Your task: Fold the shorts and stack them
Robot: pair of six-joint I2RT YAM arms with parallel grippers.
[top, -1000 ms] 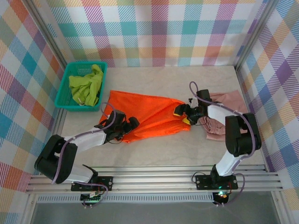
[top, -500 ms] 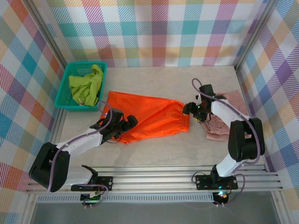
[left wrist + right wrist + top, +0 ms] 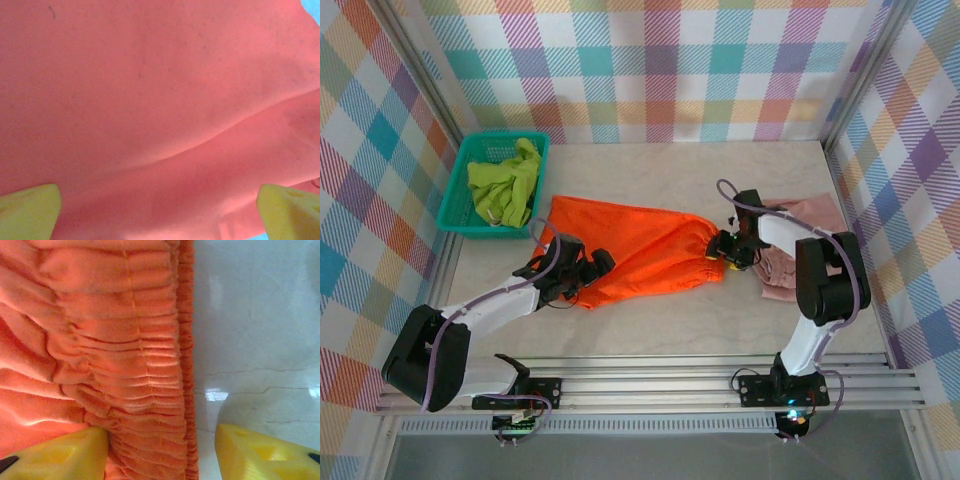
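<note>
The orange shorts lie spread flat mid-table, gathered waistband to the right. My right gripper is low at that waistband and open: one yellow fingertip rests on the fabric and the other is over bare table, with the waistband edge between them. My left gripper is wide open at the shorts' lower left part, orange cloth spanning the space between its fingertips. The pink shorts lie crumpled at the right. The green shorts sit in the basket.
A teal mesh basket stands at the back left by the plaid wall. Pale marble tabletop shows behind and in front of the orange shorts. Aluminium rails run along the near edge.
My right gripper has come down onto the waistband end and its jaws have narrowed. The orange shorts' right end now lies flatter. My left gripper has barely shifted.
</note>
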